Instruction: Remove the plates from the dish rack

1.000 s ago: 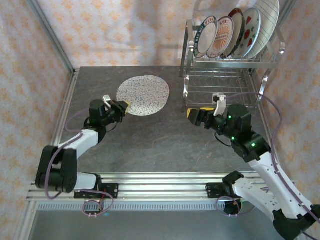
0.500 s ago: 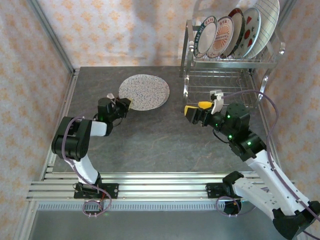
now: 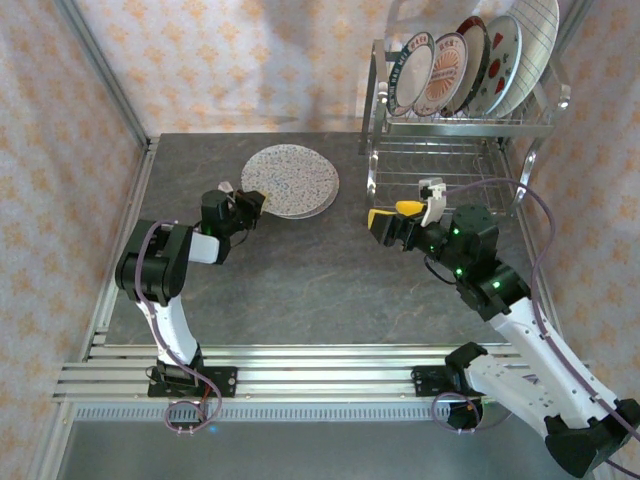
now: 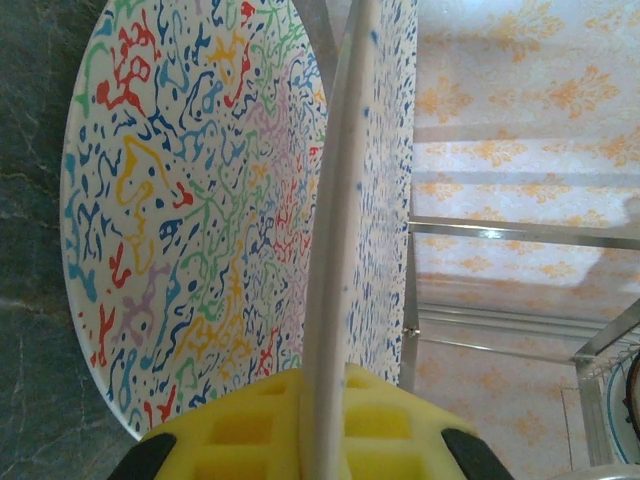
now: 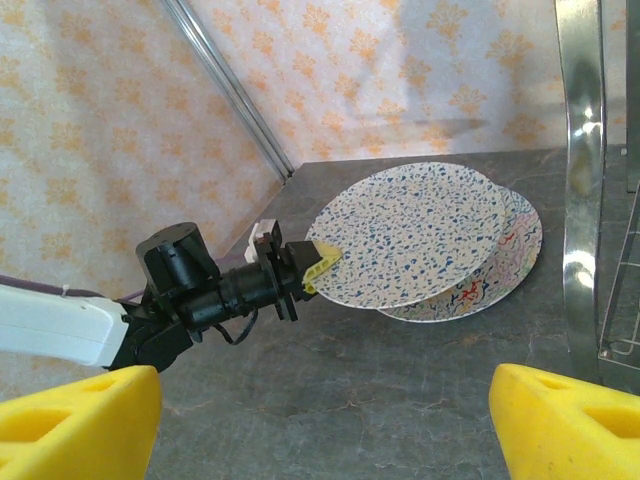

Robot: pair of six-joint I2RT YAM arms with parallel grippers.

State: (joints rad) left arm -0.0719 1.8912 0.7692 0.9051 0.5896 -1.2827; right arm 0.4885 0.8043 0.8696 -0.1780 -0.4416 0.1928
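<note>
Rim of speckled plate (image 3: 293, 177) clamped in left end effector (image 3: 251, 204).

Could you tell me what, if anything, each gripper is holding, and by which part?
The left gripper pinches the speckled plate by its rim; right gripper holds nothing.

The top camera is looking down from high behind the near edge across the whole bench (image 3: 320, 290). The left wrist camera is sitting close against the speckled plate (image 4: 380, 200). The right wrist camera is facing left from well above the bench, sharing that plate.
</note>
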